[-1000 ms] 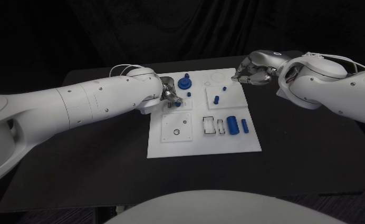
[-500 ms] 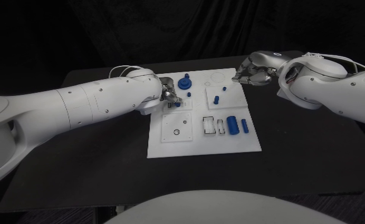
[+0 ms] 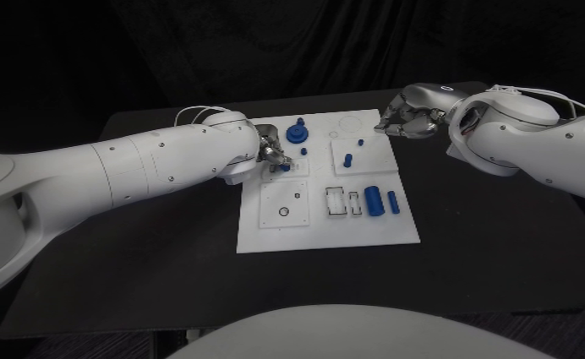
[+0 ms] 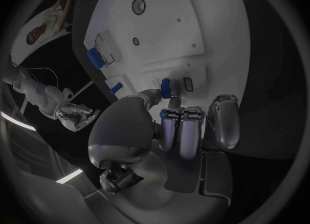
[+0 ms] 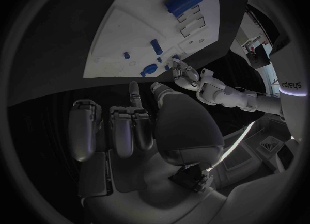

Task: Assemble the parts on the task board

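Observation:
The white task board point(image 3: 323, 224) lies in the middle of the black table. My left hand point(image 3: 273, 156) is over the board's left side and pinches a small blue part point(image 3: 284, 168) low against the board. In the left wrist view that blue part point(image 4: 167, 88) sits between the thumb and a fingertip, beside a small slot. My right hand point(image 3: 406, 118) hovers at the board's far right corner with its fingers curled in and nothing in them.
A flat, round blue gear lies at the board's far end. Two small blue pegs point(image 3: 347, 158) point(image 3: 361, 142) stand in the right middle. Two blue cylinders point(image 3: 373, 201) point(image 3: 392, 202) lie beside white frames point(image 3: 334, 200).

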Action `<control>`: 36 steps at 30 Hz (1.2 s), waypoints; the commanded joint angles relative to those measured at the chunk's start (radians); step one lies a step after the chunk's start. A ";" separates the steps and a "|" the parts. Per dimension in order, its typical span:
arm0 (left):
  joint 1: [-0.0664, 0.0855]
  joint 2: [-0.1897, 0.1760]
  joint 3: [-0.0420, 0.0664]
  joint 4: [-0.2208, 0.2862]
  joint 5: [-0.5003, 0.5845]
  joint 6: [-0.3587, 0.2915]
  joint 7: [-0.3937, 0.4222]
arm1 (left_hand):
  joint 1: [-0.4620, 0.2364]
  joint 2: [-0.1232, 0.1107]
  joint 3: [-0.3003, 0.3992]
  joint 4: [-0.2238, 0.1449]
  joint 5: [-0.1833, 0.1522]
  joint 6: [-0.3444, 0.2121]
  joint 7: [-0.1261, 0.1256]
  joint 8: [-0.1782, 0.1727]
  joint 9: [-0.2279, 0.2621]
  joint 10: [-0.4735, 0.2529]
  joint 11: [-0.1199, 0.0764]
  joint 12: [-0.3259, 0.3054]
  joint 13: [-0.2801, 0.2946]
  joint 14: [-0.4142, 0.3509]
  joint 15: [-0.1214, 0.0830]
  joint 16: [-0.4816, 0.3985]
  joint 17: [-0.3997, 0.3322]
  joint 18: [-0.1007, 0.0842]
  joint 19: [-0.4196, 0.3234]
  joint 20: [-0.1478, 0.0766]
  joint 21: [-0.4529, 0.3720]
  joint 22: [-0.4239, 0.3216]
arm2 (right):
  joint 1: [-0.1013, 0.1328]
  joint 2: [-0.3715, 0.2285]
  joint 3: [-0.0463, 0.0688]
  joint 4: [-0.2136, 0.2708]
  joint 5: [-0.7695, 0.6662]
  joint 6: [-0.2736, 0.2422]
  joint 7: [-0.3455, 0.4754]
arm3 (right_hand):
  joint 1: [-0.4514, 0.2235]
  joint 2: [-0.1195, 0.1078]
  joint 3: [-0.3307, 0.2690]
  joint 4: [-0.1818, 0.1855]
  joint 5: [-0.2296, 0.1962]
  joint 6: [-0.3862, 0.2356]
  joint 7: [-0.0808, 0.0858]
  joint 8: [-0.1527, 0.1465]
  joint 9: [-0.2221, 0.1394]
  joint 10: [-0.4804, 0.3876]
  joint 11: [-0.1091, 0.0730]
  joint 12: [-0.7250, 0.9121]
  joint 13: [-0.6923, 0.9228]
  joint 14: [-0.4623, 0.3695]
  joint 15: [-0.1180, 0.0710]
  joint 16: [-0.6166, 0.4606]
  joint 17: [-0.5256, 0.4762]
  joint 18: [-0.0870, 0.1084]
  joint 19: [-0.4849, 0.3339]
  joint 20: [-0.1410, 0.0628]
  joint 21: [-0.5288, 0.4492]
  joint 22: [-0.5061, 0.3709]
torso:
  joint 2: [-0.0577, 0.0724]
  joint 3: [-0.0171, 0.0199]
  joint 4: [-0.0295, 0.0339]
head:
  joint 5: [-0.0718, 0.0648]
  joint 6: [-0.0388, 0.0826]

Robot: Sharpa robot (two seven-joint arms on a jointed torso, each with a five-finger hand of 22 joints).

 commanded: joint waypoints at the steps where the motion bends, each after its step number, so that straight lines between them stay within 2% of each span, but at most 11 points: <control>1: -0.008 0.000 -0.003 0.004 0.001 0.013 0.006 | -0.002 0.011 0.023 -0.018 0.004 0.003 -0.002 0.002 0.001 0.105 0.000 -0.001 0.263 0.102 0.000 0.003 0.263 0.016 -0.005 0.000 -0.002 0.039 | -0.002 0.000 0.001 -0.001 -0.001 0.016 -0.024 | 0.012 0.003 0.002 -0.004 0.001 0.009 0.002 -0.004 0.001 0.104 0.008 0.003 0.263 0.105 0.010 0.003 0.263 0.013 0.030 0.007 -0.005 0.215 | -0.001 0.0000 0.0017 | -0.001 0.000; 10: -0.008 -0.002 -0.003 0.003 0.001 0.018 0.009 | -0.009 0.011 0.028 -0.019 -0.003 0.003 -0.001 -0.002 0.003 0.105 0.001 -0.001 0.263 0.102 0.001 0.003 0.263 0.019 -0.014 0.001 -0.010 0.031 | -0.002 -0.001 0.001 -0.001 -0.001 0.023 -0.029 | 0.016 0.003 0.003 -0.006 0.001 0.010 0.001 -0.005 0.001 0.104 0.007 0.003 0.263 0.105 0.010 0.003 0.263 0.014 0.028 0.007 -0.010 0.213 | 0.000 -0.0007 0.0009 | 0.001 0.000; 12: -0.008 -0.001 -0.003 0.004 0.001 0.017 0.011 | -0.018 0.012 0.031 -0.019 -0.027 0.004 -0.001 -0.007 0.005 0.105 0.002 -0.001 0.263 0.102 0.001 0.003 0.263 0.020 -0.016 0.002 -0.014 0.029 | -0.002 0.000 0.001 -0.002 -0.001 0.024 -0.030 | 0.017 0.003 0.003 -0.007 0.001 0.010 0.001 -0.005 0.001 0.104 0.007 0.003 0.263 0.105 0.010 0.003 0.263 0.014 0.027 0.007 -0.012 0.213 | 0.000 -0.0005 0.0003 | 0.000 0.000; 15: -0.008 -0.002 -0.003 0.004 0.001 0.011 0.019 | -0.022 0.013 0.033 -0.019 -0.037 0.004 0.000 -0.009 0.006 0.105 0.002 -0.001 0.263 0.102 0.002 0.003 0.263 0.020 -0.017 0.002 -0.016 0.028 | -0.002 0.001 0.001 -0.002 -0.001 0.026 -0.030 | 0.017 0.003 0.003 -0.007 0.001 0.010 0.001 -0.005 0.001 0.104 0.007 0.003 0.263 0.105 0.010 0.003 0.263 0.014 0.027 0.007 -0.012 0.213 | 0.001 -0.0001 0.0001 | -0.001 0.000; 22: -0.009 -0.008 -0.003 0.012 0.002 -0.024 0.035 | -0.020 0.014 0.038 -0.025 -0.034 0.006 -0.002 -0.011 0.008 0.105 0.001 -0.001 0.263 0.102 0.002 0.003 0.263 0.020 -0.017 0.002 -0.018 0.028 | -0.002 -0.001 0.001 -0.002 -0.001 0.030 -0.034 | 0.019 0.003 0.004 -0.008 0.001 0.011 0.001 -0.005 0.001 0.104 0.007 0.003 0.263 0.105 0.010 0.003 0.263 0.015 0.025 0.007 -0.014 0.212 | 0.000 0.0009 0.0002 | 0.000 0.000; 27: -0.009 -0.023 -0.003 0.035 0.002 -0.076 0.052 | -0.019 0.012 0.044 -0.031 -0.021 0.009 -0.002 -0.012 0.011 0.105 0.001 -0.001 0.263 0.102 0.001 0.003 0.263 0.020 -0.016 0.002 -0.017 0.030 | -0.002 -0.003 0.001 0.000 -0.001 0.031 -0.037 | 0.020 0.002 0.004 -0.009 0.001 0.011 0.001 -0.005 0.002 0.104 0.007 0.003 0.263 0.105 0.010 0.003 0.263 0.016 0.024 0.007 -0.017 0.211 | 0.000 0.0006 -0.0006 | 0.000 0.000; 36: -0.009 -0.061 -0.003 0.088 0.002 -0.211 0.101 | -0.020 0.004 0.055 -0.045 0.009 0.019 -0.005 -0.012 0.020 0.105 -0.002 -0.001 0.263 0.102 -0.001 0.003 0.263 0.017 -0.005 0.001 -0.011 0.040 | -0.002 -0.008 0.001 0.002 -0.001 0.035 -0.040 | 0.020 0.002 0.004 -0.009 0.001 0.011 0.001 -0.005 0.002 0.104 0.007 0.003 0.263 0.105 0.010 0.003 0.263 0.016 0.024 0.007 -0.017 0.211 | -0.001 0.0006 0.0007 | 0.000 0.000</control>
